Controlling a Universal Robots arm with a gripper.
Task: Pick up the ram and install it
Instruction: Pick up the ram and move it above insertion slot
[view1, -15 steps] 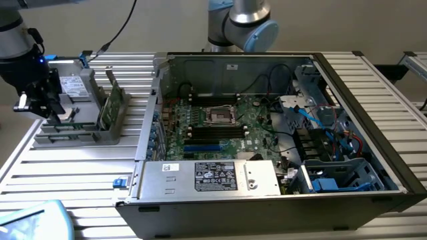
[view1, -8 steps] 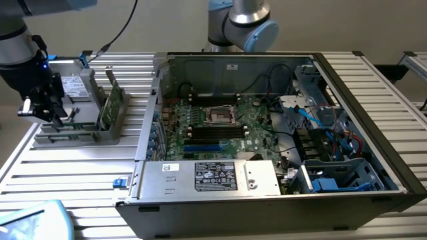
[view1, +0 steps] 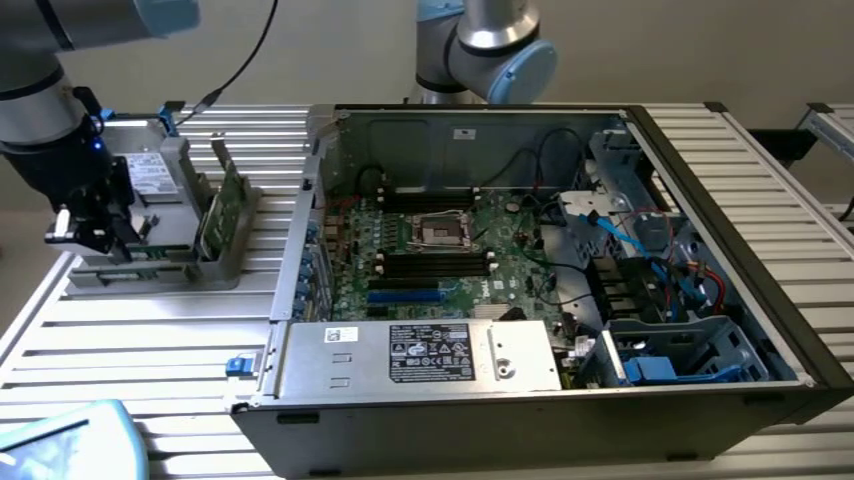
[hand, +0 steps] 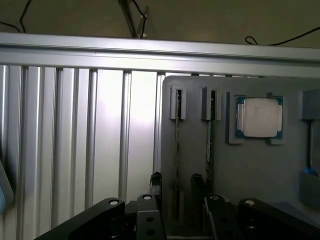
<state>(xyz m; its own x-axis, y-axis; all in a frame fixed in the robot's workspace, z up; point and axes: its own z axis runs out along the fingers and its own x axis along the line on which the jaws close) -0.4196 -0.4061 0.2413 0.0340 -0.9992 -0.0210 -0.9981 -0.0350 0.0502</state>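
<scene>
2 thin boards stand on edge in narrow slots of the grey holder (hand: 260, 175), seen edge-on in the wrist view. 1 of them, the ram (hand: 177, 150), sits in the slot farther from the holder's square recess, where a silver processor chip (hand: 259, 117) lies flat. The other stick (hand: 210, 150) sits in the slot nearer that recess. The claw (hand: 176, 186) is open. Its 2 black fingertips (hand: 155, 184) hang 1 on each side of the ram, with a gap between each tip and the board, so nothing is gripped. The ram is in its holder slot, not yet lifted.

In the exterior view the claw (view1: 91, 228) hangs over the end of the holder (view1: 160, 275) away from the open computer case (view1: 721, 330). A taller green card (view1: 230, 210) stands upright on the side of the holder nearest the case. The holder rests on the slatted metal worktop (view1: 147, 340), just beside the case. Inside the case, well apart from the holder, the motherboard (view1: 467, 280) lies flat with its processor socket (view1: 441, 230) and black memory slots (view1: 427, 262) showing. Part of a robot arm (view1: 487, 45) stands behind the case.
</scene>
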